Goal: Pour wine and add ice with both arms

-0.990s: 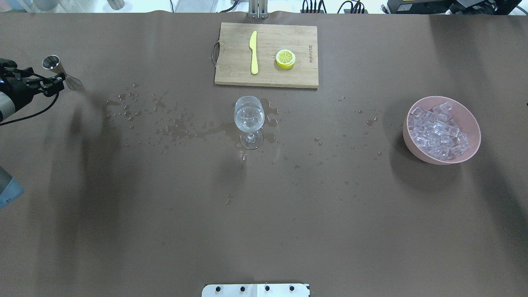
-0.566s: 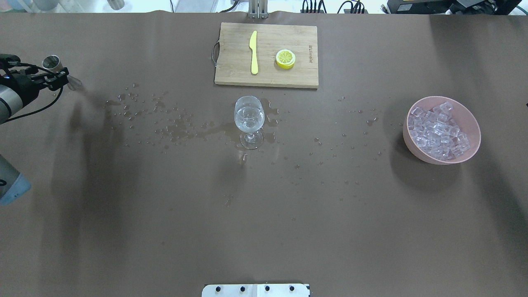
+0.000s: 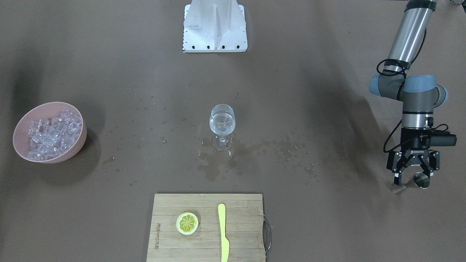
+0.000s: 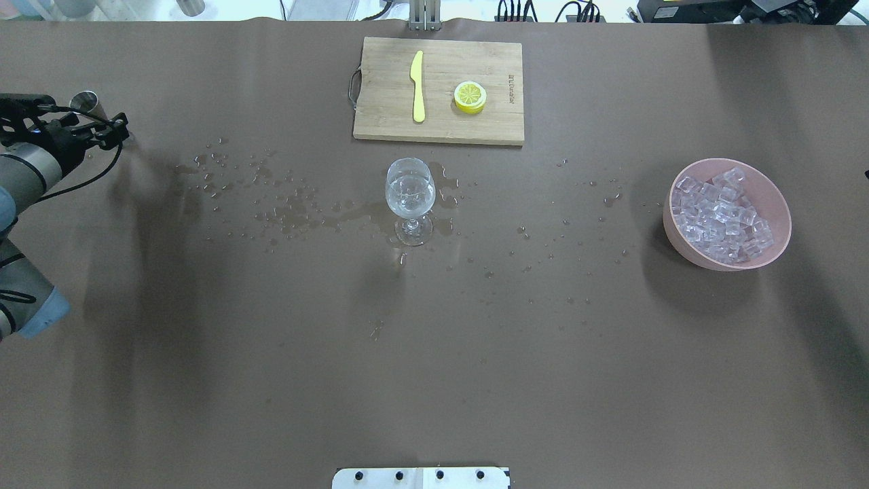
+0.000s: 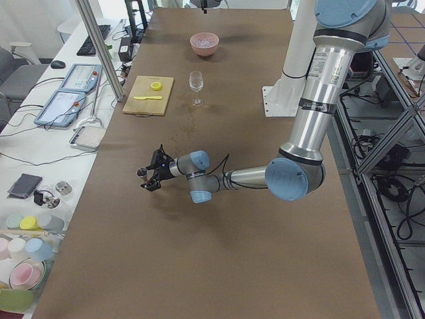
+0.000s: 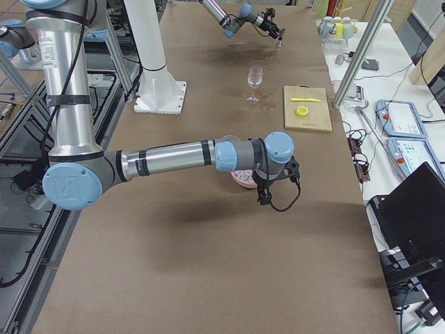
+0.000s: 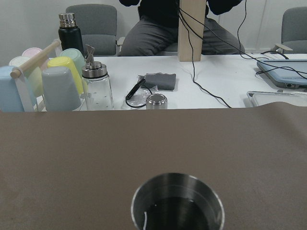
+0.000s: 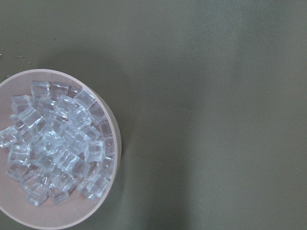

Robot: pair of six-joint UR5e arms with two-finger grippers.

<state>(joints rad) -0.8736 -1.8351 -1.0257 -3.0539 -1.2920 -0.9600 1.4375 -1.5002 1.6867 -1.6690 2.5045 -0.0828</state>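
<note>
A stemmed glass (image 4: 409, 200) stands mid-table with a little clear wine (image 3: 222, 122) in it. My left gripper (image 3: 414, 178) is low at the table's left end. Its jaws stand open, wider than the steel jigger (image 3: 421, 180) that stands between them. The jigger's mouth (image 7: 177, 203) looks dark inside in the left wrist view. A pink bowl (image 4: 781, 204) at the right holds many ice cubes (image 4: 723, 214). My right gripper (image 6: 265, 197) hangs to the right of the bowl (image 8: 115, 129) and the ice (image 8: 57, 143). It is open.
A wooden cutting board (image 4: 380, 122) at the far side carries a yellow knife (image 4: 417, 85) and a lemon slice (image 4: 470, 96). Spilled drops (image 4: 292, 210) lie left and right of the glass. The white base block (image 3: 214, 27) is at the robot's edge. Cups and a bottle (image 7: 96, 84) stand beyond the table.
My left gripper has shifted right in the overhead view and more of its arm has come into view. The jigger's rim has stayed in place. The glass and bowl have not moved.
</note>
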